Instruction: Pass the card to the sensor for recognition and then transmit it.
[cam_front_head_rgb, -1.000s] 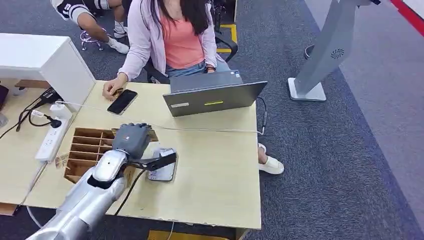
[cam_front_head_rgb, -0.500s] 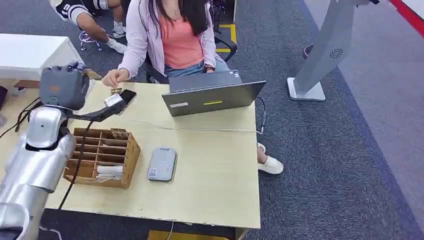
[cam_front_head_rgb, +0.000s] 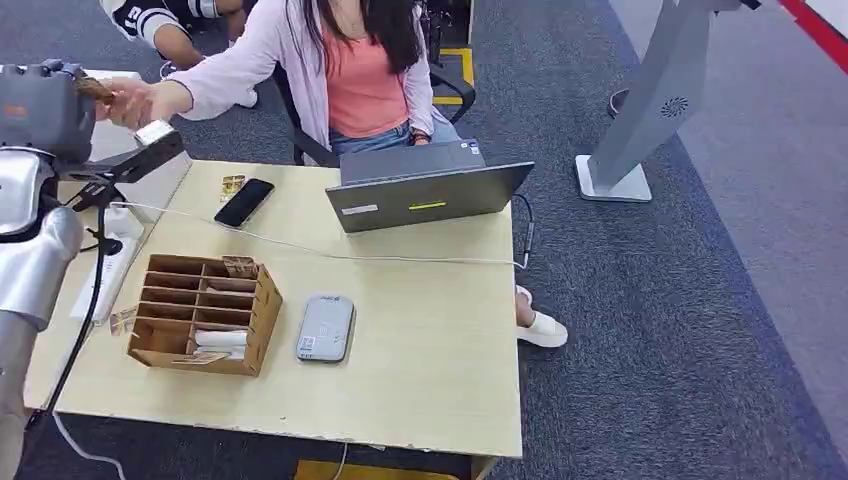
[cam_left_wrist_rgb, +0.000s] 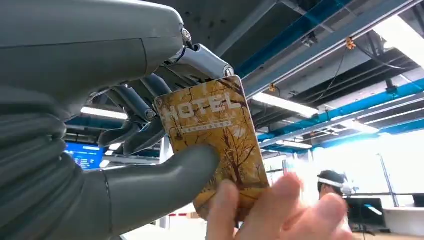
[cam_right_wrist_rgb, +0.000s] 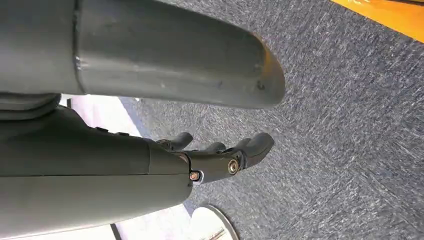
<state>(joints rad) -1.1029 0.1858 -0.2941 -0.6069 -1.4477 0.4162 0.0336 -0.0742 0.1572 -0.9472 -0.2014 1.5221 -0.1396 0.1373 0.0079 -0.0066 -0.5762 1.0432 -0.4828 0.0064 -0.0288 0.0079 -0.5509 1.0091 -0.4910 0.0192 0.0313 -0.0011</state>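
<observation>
Head view evenly lit, bright, soft shadows under the laptop (cam_front_head_rgb: 425, 195) and wooden box (cam_front_head_rgb: 203, 313); slightly soft overall. Left wrist view backlit: ceiling light strips (cam_left_wrist_rgb: 285, 104) glare, windows past the left hand (cam_left_wrist_rgb: 100, 150) blown out, person's fingers (cam_left_wrist_rgb: 280, 210) blurred. Right wrist view dimmer, right hand (cam_right_wrist_rgb: 215, 157) sharp, carpet (cam_right_wrist_rgb: 350, 125) streaky.
</observation>
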